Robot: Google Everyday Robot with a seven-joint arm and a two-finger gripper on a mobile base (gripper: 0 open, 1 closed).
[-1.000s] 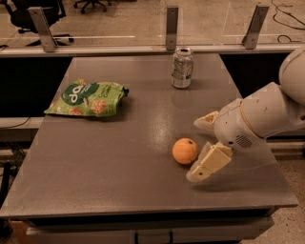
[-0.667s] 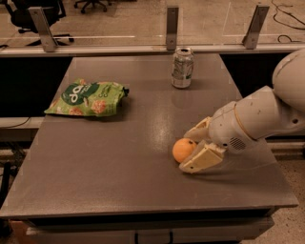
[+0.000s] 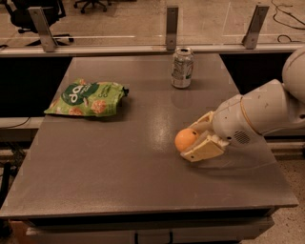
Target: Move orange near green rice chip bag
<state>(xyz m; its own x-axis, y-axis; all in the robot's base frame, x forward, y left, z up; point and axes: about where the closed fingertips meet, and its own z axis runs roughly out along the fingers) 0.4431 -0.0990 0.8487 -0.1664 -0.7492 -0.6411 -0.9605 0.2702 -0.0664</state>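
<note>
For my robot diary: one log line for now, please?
gripper: at orange, right side | orange: far from green rice chip bag | move: not done

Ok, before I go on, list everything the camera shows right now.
orange: one, orange, on the table right of centre, between the tool's fingers
green rice chip bag: one, bright green with white logo, lying flat at far left of the table
soda can: one, silver, upright near the far edge, apart from the rest
table: one, grey, fills most of the view
posts: three, grey metal, along the rail behind the table
office chairs: at least two, dark, on the floor beyond
arm: one, white, reaching in from the right
tool: one, cream, low on the table, closed around the orange
</note>
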